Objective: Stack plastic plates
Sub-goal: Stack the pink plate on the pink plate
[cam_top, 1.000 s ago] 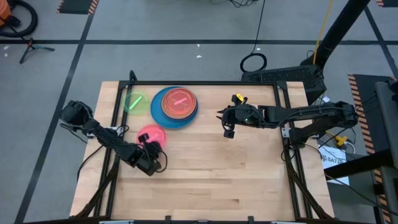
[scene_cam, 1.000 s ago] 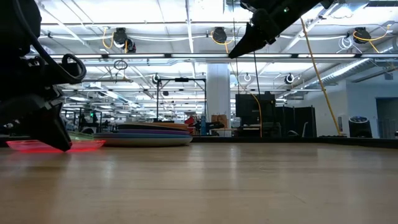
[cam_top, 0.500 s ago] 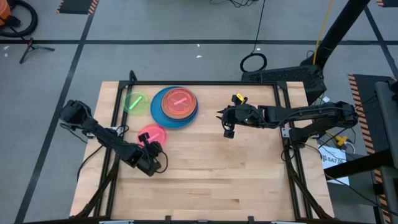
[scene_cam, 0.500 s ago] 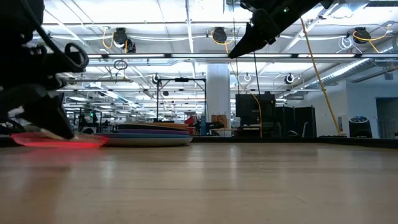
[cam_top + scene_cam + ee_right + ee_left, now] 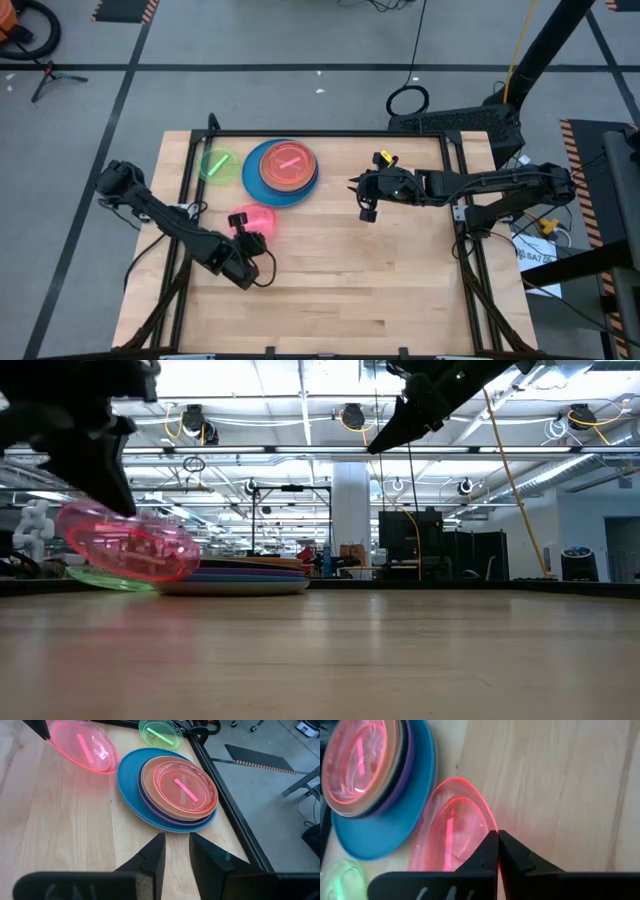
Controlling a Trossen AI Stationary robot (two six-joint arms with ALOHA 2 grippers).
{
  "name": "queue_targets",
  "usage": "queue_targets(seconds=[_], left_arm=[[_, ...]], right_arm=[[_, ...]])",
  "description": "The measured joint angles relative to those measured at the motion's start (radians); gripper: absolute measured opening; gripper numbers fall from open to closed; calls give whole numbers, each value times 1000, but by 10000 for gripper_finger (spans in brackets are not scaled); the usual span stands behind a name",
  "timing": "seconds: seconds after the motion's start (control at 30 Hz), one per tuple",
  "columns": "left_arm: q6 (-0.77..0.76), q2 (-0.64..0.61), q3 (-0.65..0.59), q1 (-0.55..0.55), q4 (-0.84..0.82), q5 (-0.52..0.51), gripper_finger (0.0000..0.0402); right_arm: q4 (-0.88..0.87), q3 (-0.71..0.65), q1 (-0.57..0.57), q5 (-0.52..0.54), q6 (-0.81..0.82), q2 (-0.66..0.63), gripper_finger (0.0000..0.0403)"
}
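Observation:
A small translucent pink plate (image 5: 252, 218) is in my left gripper (image 5: 245, 236), which is shut on it, above the table left of centre. A stack (image 5: 282, 170) sits beyond it: a large blue plate at the bottom, purple and tan plates above, and another small pink plate on top. A small green plate (image 5: 217, 164) lies flat on the table left of the stack. My right gripper (image 5: 365, 196) hovers open over the table right of the stack and touches nothing. My left gripper pinches the pink plate's rim (image 5: 490, 831) between its two fingers, on the edge nearest the table's near side. The fingers (image 5: 512, 851) come from the near side, slanting down. The plate (image 5: 130, 545) is lifted clear and tilted, its held rim highest.
A black frame rail (image 5: 225, 815) runs along the table's far and side edges close to the stack and the green plate. Bare wooden table top (image 5: 350, 280) spreads across the near half and the right side. Beyond the table is the room's floor, with cables.
My left gripper has risen and drawn slightly toward the near edge, having taken hold of the pink plate. The pink plate, which lay flat on the table a second ago, is now lifted clear and tipped up at the held rim. The right arm has kept still.

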Motion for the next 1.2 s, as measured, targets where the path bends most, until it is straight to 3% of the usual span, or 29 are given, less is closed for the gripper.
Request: queue_targets(seconds=[0.23,0.33,0.53,0.67,0.97,1.2], left_arm=[[108,0,125,6,-74,-8,4],[170,0,167,16,-89,-63,4],[396,-4,215,77,-57,-182,4],[573,-4,198,177,-30,-187,4],[1005,-3,103,522,283,109,4],[1042,-3,100,768,333,347,8]], right_arm=[[0,0,0,0,-6,0,79],[0,0,0,0,-6,0,79],[0,0,0,0,-6,0,79],[0,0,0,0,-7,0,79],[0,0,0,0,-12,0,79],[0,0,0,0,-16,0,79]])
